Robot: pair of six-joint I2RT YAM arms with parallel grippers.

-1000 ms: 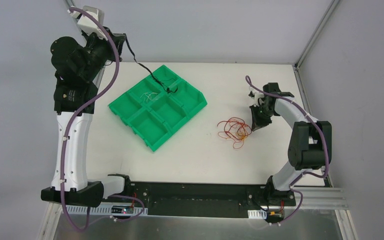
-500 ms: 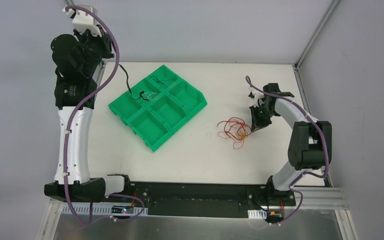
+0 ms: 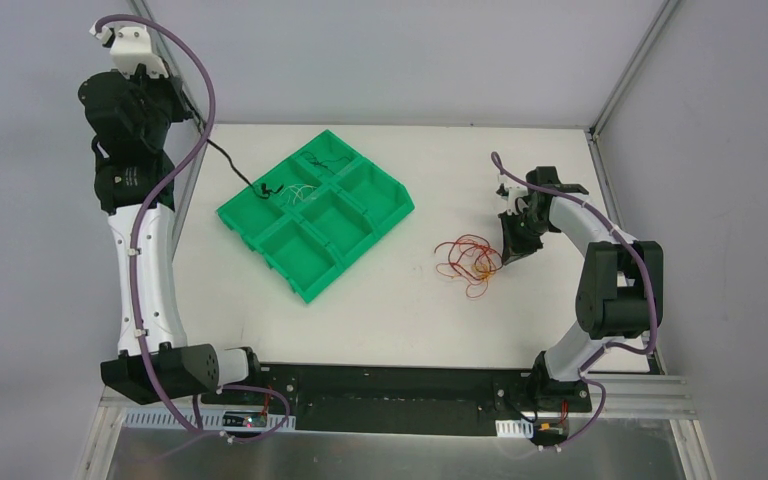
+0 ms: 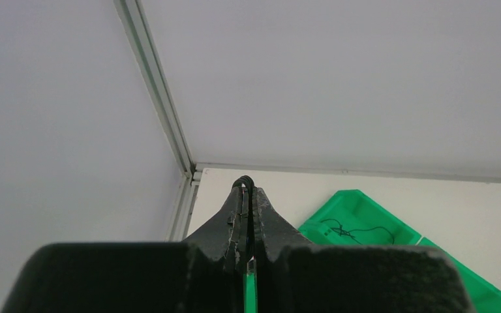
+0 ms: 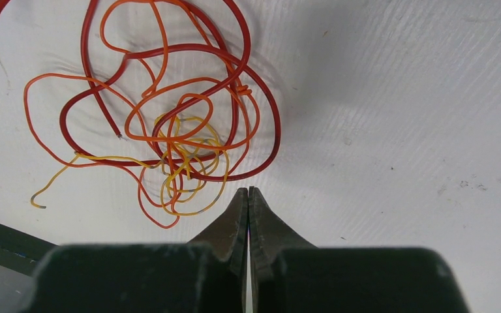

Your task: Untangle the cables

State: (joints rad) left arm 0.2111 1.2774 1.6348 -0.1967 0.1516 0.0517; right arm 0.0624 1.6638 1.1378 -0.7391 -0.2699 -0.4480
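A tangle of red, orange and yellow cables (image 3: 468,262) lies on the white table, right of centre, and fills the upper left of the right wrist view (image 5: 169,124). My right gripper (image 3: 510,255) is shut and empty, its tip (image 5: 248,192) just beside the tangle's edge. My left gripper (image 3: 182,112) is raised at the far left corner, shut on a black cable (image 4: 243,181). That cable (image 3: 230,165) trails down to the green tray (image 3: 305,290). Thin white cables (image 3: 300,192) and another black cable (image 3: 325,160) lie in tray compartments.
The green tray has several compartments and sits left of centre, turned diagonally; its far corner shows in the left wrist view (image 4: 359,199). An aluminium frame post (image 4: 163,104) and grey walls close the far left corner. A black rail (image 3: 390,385) runs along the near edge.
My left arm has swung down and to the far left, dragging the black cable out across the tray so it now trails over the tray's left edge. The right arm and tangle have not moved.
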